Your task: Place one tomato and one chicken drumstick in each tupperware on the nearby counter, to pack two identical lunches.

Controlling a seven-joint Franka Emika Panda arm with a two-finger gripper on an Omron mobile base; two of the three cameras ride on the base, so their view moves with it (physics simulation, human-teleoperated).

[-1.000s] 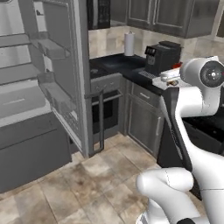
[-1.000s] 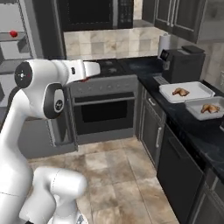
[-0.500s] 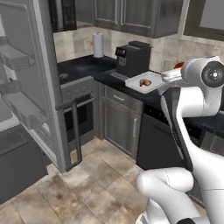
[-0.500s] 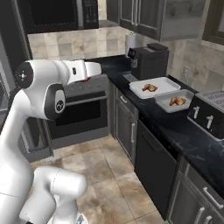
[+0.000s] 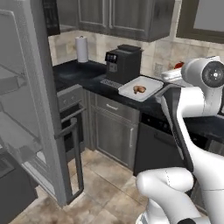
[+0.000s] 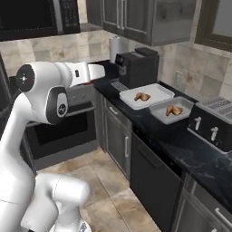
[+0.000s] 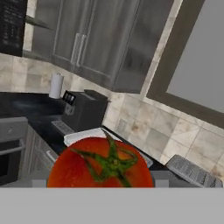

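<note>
A glossy red tomato with a green stem star [image 7: 100, 164] sits right at the bottom of the hand view, directly in front of the camera where the gripper's finger tips rise; it hides them, so the fingers themselves cannot be made out. The tomato hangs in the air well above the glossy black marbled counter [image 6: 181, 140], which puts it between the jaws: the gripper is clamped on the tomato with its jaws standing wide around it. In the left base view a small red patch of the tomato [image 5: 178, 65] shows just behind the arm's white upper joint.

On the counter, two shallow pale grey-white rectangular tupperware trays lie side by side, just beside each other, next to a black coffee machine [image 6: 138, 67]. The nearer-to-machine tray [image 6: 156, 93] holds one golden-brown chicken drumstick [image 6: 142, 96]; the second tray [image 6: 159, 113] holds another drumstick [image 6: 173, 110]. Neither tray contains a tomato. In the left base view the first tray [image 5: 151, 85] with its drumstick [image 5: 139, 89] lies just left of the arm. The held tomato is well apart from both trays, above and short of them.
</note>
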